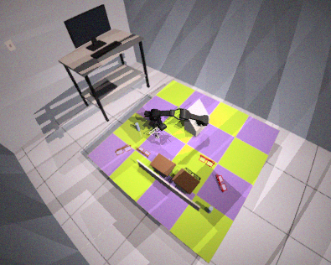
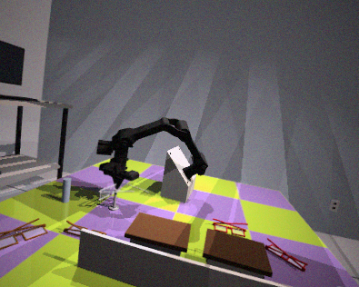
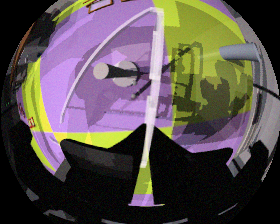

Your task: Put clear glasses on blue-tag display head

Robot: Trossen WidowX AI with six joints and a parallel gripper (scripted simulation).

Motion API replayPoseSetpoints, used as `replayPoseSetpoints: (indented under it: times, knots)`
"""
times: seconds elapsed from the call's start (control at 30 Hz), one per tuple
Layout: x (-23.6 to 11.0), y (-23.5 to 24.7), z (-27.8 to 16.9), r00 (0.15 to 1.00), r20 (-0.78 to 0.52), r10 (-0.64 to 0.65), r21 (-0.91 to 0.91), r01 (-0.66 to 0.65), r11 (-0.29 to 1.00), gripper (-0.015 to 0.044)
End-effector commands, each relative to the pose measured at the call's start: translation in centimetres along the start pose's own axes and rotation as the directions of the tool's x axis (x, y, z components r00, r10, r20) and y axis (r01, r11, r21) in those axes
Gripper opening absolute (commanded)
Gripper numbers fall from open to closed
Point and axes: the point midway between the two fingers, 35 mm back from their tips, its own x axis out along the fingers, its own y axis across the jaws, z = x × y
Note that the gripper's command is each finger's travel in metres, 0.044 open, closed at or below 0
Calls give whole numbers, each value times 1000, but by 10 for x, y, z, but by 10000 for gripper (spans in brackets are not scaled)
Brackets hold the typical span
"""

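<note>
My gripper (image 1: 159, 127) (image 2: 118, 183) (image 3: 146, 127) is shut on the clear glasses (image 1: 152, 132) (image 2: 105, 193) (image 3: 153, 66) and holds them low over the checkered mat (image 1: 244, 158) (image 2: 269, 212). The clear frame hangs below the fingers, its thin temples spread out in the wrist view. A small grey post on a round foot (image 2: 114, 203) (image 3: 116, 72) stands right under the glasses. A short blue cylinder (image 1: 137, 127) (image 2: 66, 190) stands upright to the left of the gripper. I cannot make out a head shape in any view.
Several red glasses (image 1: 123, 149) (image 1: 207, 160) (image 2: 16, 236) (image 2: 286, 255) lie on the mat. Two brown blocks (image 1: 162, 164) (image 1: 186, 179) (image 2: 159, 230) (image 2: 237, 251) sit behind a long grey bar (image 1: 168, 184) (image 2: 137, 257). The arm's white wedge base (image 1: 196, 116) (image 2: 175, 175) stands behind. A desk (image 1: 101, 50) stands off the mat.
</note>
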Motion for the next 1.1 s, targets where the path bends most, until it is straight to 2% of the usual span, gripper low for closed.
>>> replayPoseSetpoints:
  times: [0.0,1.07]
  knots:
    - [1,-4,-3,1000,5,2,2,-2,1000,0]
    - [0,-24,-23,1000,4,0,3,0,1000,0]
